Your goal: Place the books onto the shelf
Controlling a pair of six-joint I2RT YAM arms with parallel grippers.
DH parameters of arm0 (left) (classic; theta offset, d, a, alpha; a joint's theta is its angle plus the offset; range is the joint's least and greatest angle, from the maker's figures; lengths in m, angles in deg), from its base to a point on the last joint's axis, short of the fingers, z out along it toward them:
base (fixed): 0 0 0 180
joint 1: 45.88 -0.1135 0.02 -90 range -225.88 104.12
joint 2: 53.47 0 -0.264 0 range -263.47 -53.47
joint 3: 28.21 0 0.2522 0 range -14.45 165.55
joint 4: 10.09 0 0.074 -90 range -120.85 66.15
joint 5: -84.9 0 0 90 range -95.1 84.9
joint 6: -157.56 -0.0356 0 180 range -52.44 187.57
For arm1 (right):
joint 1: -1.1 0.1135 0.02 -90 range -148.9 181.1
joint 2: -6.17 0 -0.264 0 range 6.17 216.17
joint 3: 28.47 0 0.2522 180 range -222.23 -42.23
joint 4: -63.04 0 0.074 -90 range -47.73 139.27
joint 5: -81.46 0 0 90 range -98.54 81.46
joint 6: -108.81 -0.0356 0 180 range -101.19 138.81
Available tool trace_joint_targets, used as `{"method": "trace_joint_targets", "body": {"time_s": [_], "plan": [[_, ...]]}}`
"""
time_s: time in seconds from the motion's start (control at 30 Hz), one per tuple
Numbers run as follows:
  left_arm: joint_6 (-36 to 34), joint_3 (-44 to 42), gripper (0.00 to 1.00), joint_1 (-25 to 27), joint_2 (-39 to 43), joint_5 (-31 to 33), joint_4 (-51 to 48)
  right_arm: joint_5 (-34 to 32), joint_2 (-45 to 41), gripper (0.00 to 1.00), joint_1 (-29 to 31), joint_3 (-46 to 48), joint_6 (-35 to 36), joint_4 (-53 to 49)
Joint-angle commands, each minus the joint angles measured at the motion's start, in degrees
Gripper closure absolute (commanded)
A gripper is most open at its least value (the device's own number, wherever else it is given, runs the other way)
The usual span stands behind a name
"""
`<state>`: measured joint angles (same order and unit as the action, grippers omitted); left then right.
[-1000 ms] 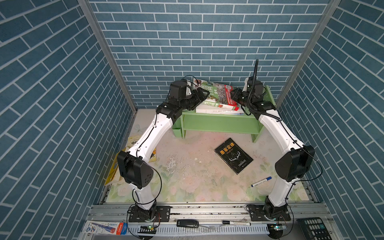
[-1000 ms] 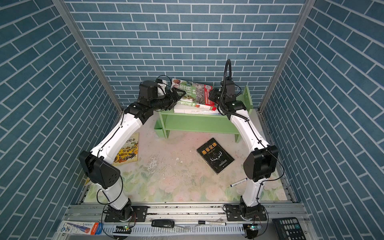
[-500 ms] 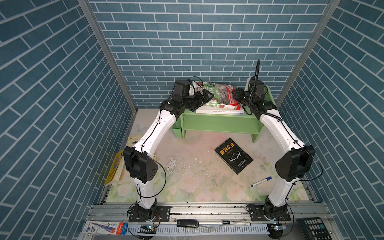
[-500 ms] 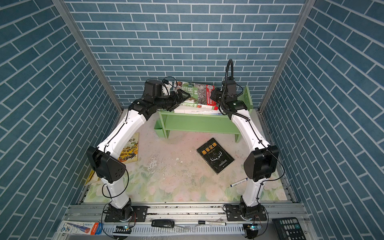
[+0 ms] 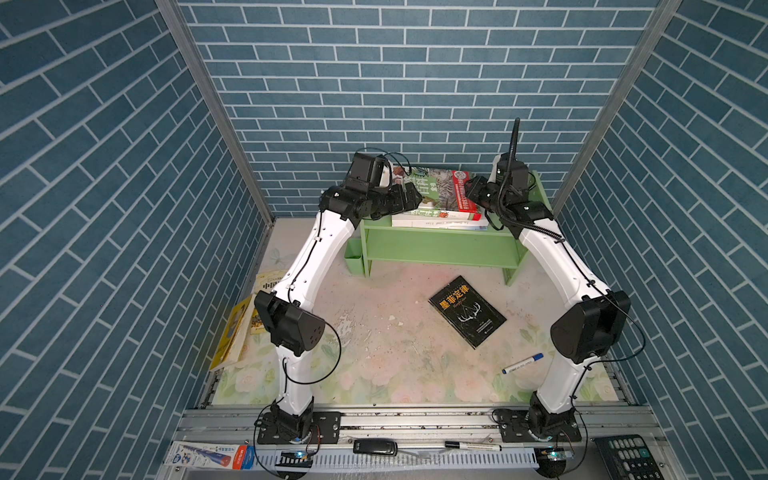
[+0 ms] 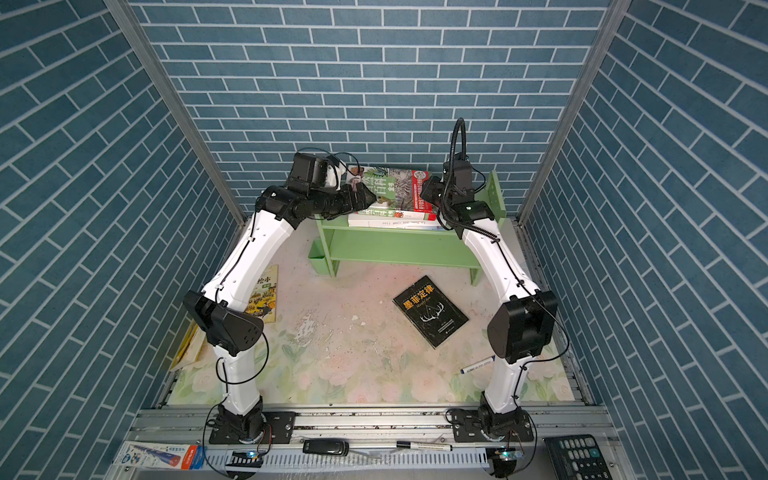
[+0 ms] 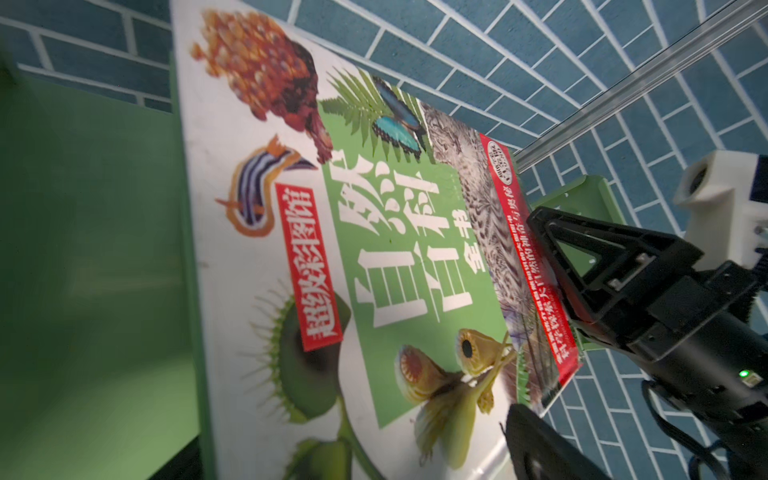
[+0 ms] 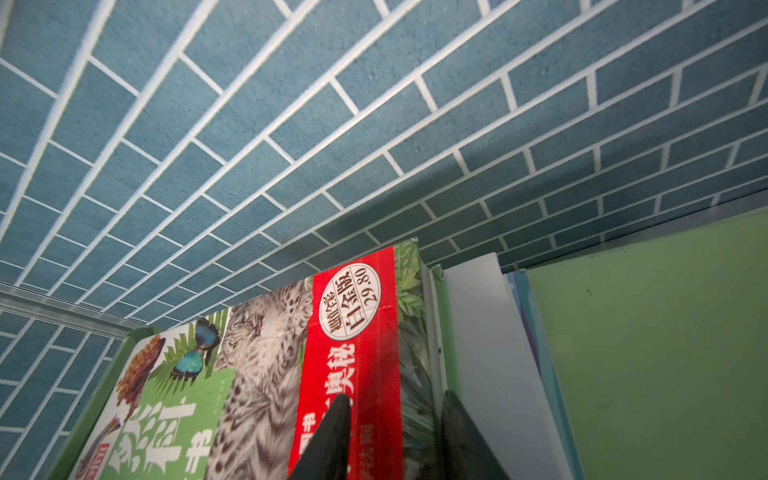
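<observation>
"Jaws?"
"Right jaws pinch the green book [image 7: 395, 249] by its red edge. Left jaws are spread at its other edge. It lies on white books [image 5: 436, 223] atop the shelf [image 5: 440, 249]."
"Remaining?"
"Black book [image 5: 466, 311] mid-bench [image 5: 374, 357], yellow books [image 6: 266, 297] at the left edge."

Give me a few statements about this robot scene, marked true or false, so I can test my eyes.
1. The green book tops the stack on the shelf. True.
2. The black book is shelved. False: it lies on the table in front.
3. The right gripper grips the green book's edge. True.
4. The left gripper holds a yellow book. False: it is open, empty; the yellow books lie on the table.
</observation>
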<state>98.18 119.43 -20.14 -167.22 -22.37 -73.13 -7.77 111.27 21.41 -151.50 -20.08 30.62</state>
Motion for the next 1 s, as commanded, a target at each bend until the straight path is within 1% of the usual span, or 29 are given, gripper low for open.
{"method": "trace_joint_targets", "body": {"time_s": [0.0,0.13,0.2,0.27,0.33,0.43,0.53,0.77,0.97], "plan": [[-5.54,3.47,0.0,0.15,0.01,3.31,-3.13,-2.13,-1.26,0.63,-0.37,-0.06,1.94,-1.2],[-7.59,3.72,0.0,0.08,1.61,5.9,-4.18,-2.4,-1.72,0.63,-0.8,0.4,2.06,-1.07],[-7.62,3.03,0.0,0.08,2.12,5.23,-3.63,-1.67,-1.83,0.63,-0.8,0.01,2.5,-0.77],[-6.98,1.67,0.0,-0.09,2.47,2.6,-2.07,0.67,-1.96,0.6,-0.8,-0.78,3.57,0.19],[-6.11,0.52,0.0,-0.15,2.53,0.95,-0.66,3.44,-2.33,0.56,-0.85,-1.11,4.61,1.68],[-4.91,-0.85,0.0,-0.18,2.62,-0.27,1.03,6.91,-3.2,0.47,-0.83,-1.63,5.98,2.49],[-3.99,-1.42,0.0,-0.23,2.5,-0.16,1.72,8.19,-3.97,0.41,-0.85,-2.07,6.55,1.63],[-2.16,-3.33,0.0,-0.16,3.25,-1.89,4.89,8.97,-3.86,0.4,-0.8,-2.01,6.4,-1.13],[-1.27,-3.72,0.0,-0.16,3.68,-3.27,6.49,9.67,-3.52,0.4,-0.82,-0.56,5.23,-0.94]]}}
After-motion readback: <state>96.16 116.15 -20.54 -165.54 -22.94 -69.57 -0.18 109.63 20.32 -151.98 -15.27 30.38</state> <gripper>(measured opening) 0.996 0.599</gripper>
